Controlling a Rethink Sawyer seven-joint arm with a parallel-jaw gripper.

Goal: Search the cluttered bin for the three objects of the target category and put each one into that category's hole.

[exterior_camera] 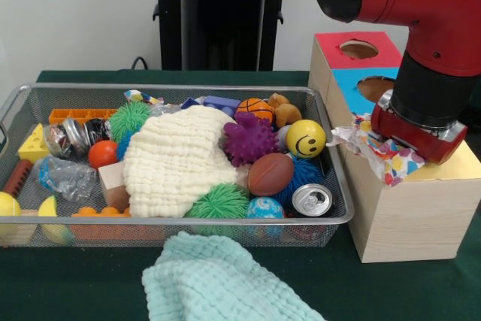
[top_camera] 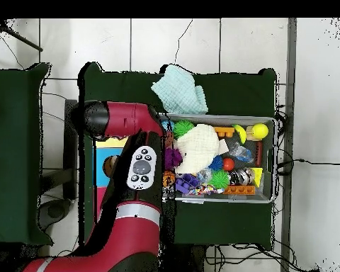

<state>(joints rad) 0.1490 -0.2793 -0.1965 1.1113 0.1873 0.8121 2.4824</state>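
Note:
The wire mesh bin is packed with toys and also shows in the overhead view. A white polka-dot bag lies crumpled on the yellow-topped wooden box, spilling over its left edge. My gripper hangs right above the box, touching the bag; the wrist hides its tips and the yellow hole. A small dotted scrap shows at the bin's far rim. In the overhead view the arm covers the boxes; only bits of their tops show.
A cream waffle cloth covers the bin's middle. A mint-green waffle cloth lies on the table in front of the bin. The red-topped hole and the blue-topped hole are behind the yellow box. Balls and a can fill the bin's right side.

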